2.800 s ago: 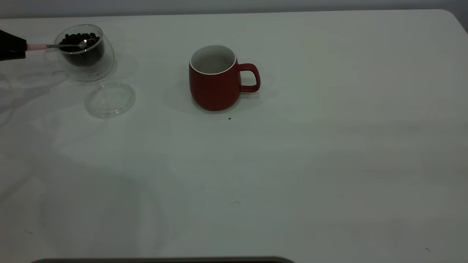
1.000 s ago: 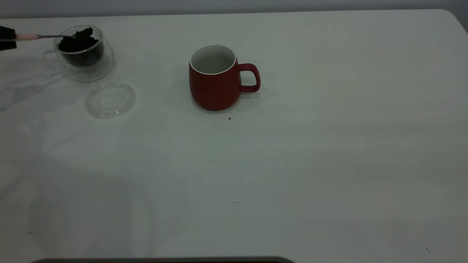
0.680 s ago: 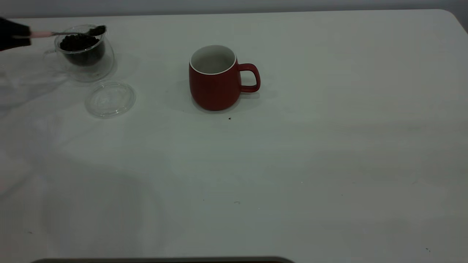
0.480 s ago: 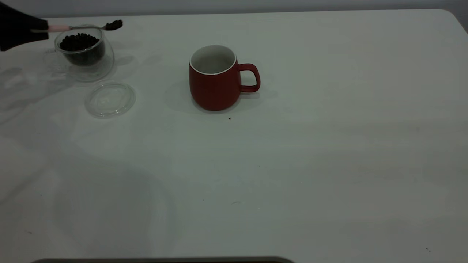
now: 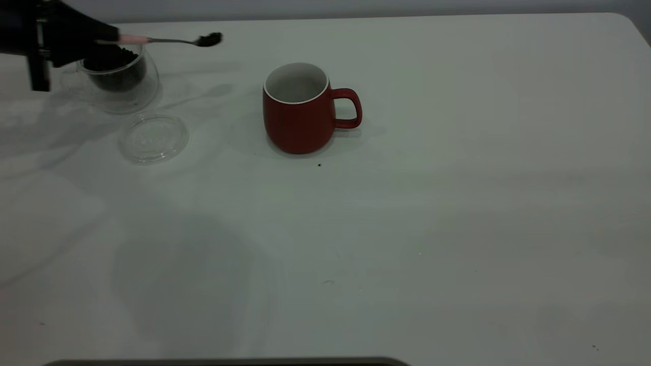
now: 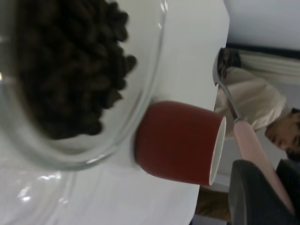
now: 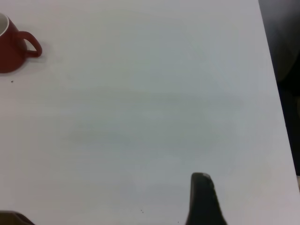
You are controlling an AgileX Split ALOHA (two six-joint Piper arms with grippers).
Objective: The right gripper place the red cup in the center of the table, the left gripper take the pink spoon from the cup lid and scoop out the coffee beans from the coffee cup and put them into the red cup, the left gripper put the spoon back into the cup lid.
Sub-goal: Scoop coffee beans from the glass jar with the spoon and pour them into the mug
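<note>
The red cup (image 5: pixel 297 114) stands upright near the table's (image 5: pixel 407 229) middle, handle to the right and its white inside bare. My left gripper (image 5: pixel 113 38) is at the far left above the coffee cup (image 5: pixel 122 84), shut on the pink spoon (image 5: pixel 133 39) by its handle. The spoon lies level with coffee beans (image 5: pixel 209 38) in its bowl, in the air between the two cups. In the left wrist view the pink spoon (image 6: pixel 248 145) reaches past the red cup (image 6: pixel 178 140). The cup lid (image 5: pixel 152 138) lies bare in front of the coffee cup. My right gripper (image 7: pixel 112 201) hangs open over bare table.
A person (image 6: pixel 281 126) in a light top shows beyond the table in the left wrist view. A dark speck (image 5: pixel 319 164) lies just in front of the red cup. The table's right edge (image 7: pixel 274 93) is close to the right arm.
The left gripper lifted the spoon, loaded with beans, out of the coffee cup and carried it rightward toward the red cup. The cups and the lid stayed put.
</note>
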